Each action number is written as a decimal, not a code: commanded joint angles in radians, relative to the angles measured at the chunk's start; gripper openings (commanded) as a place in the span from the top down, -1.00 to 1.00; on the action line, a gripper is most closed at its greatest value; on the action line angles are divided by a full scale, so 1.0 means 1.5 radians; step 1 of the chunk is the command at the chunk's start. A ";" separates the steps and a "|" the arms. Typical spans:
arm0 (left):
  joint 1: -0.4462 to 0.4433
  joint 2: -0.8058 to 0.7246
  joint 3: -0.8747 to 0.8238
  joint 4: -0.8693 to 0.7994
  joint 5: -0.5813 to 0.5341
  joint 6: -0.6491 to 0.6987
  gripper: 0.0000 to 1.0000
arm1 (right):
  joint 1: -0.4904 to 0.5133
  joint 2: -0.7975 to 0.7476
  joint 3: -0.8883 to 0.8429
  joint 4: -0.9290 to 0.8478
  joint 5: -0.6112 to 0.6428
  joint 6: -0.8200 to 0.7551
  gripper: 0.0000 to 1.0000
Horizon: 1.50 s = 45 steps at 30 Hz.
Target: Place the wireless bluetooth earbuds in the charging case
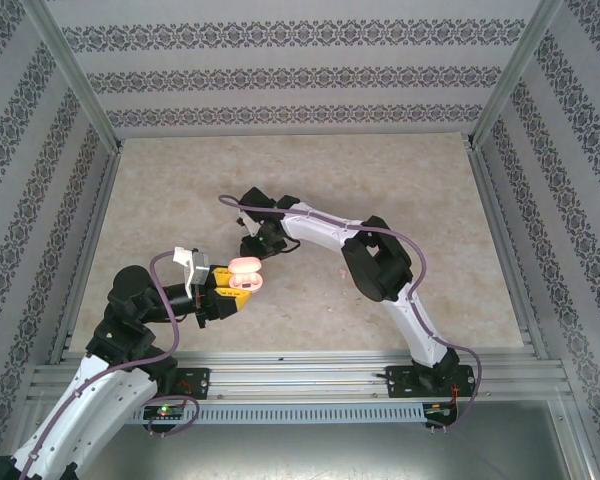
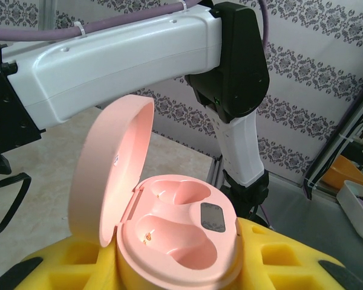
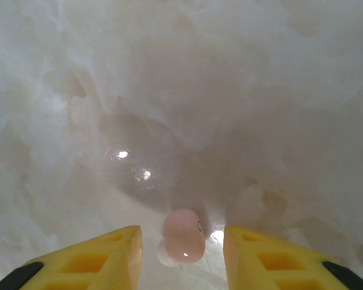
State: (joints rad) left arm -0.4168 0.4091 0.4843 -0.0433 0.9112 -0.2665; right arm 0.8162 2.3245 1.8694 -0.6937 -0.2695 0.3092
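Note:
My left gripper point(image 1: 230, 284) is shut on a pink oval charging case point(image 1: 246, 272), held above the table with its lid open. In the left wrist view the lid point(image 2: 109, 172) stands up on the left and both sockets of the case point(image 2: 181, 232) are empty, with yellow fingers point(image 2: 290, 260) either side. My right gripper point(image 1: 253, 244) points down at the table just behind the case. Its wrist view shows one pink earbud point(image 3: 184, 235) lying on the marble surface between the open yellow fingers point(image 3: 94, 261), touching neither. The other earbud lies on the table to the right of the case, in front of the right arm.
The right arm point(image 2: 139, 54) reaches down to the table behind the held case. Aluminium rails point(image 1: 300, 375) edge the beige table point(image 1: 400, 190), and patterned walls stand on three sides. A white bin point(image 2: 360, 205) sits beyond the table's edge.

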 commanded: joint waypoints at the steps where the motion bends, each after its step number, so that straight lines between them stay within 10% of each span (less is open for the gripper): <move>1: 0.007 -0.009 -0.003 -0.006 -0.001 0.006 0.51 | 0.011 0.015 0.018 -0.017 0.008 -0.011 0.27; 23: 0.007 -0.002 0.003 -0.005 -0.004 0.016 0.51 | -0.011 -0.089 -0.102 0.001 0.034 0.038 0.64; 45: 0.003 0.154 -0.029 0.251 -0.009 0.015 0.60 | -0.056 -0.608 -0.394 -0.075 0.130 0.187 0.66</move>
State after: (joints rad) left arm -0.4168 0.6186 0.4564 0.1791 0.9062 -0.2554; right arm 0.7307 1.4975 1.3056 -0.7361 -0.1329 0.5278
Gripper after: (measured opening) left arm 0.312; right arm 0.174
